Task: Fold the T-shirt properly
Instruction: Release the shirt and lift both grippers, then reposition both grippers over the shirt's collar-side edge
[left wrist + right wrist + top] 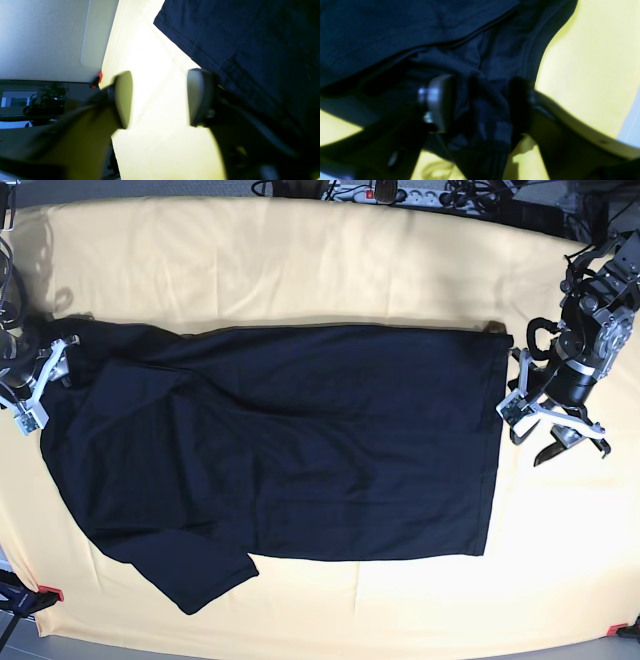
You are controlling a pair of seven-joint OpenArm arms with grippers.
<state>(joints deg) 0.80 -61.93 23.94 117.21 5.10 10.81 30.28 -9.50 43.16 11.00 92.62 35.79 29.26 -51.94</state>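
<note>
The dark navy T-shirt (290, 440) lies spread flat on the yellow table cover (300, 260), hem toward the right and one sleeve (190, 575) at the lower left. My left gripper (560, 448) hovers just off the hem's right edge. In the left wrist view it (161, 98) is open over bare cover, and the T-shirt (250, 50) lies beside its right finger. My right gripper (45, 385) is at the shirt's far left end. In the right wrist view its jaws (478, 105) stand apart with a bunched fold of the T-shirt (482, 117) lying between them.
A power strip and cables (385, 192) lie along the back edge. Red clamps (50, 593) (612, 630) pin the cover at the front corners, and another red clamp (100, 77) shows at the table edge in the left wrist view.
</note>
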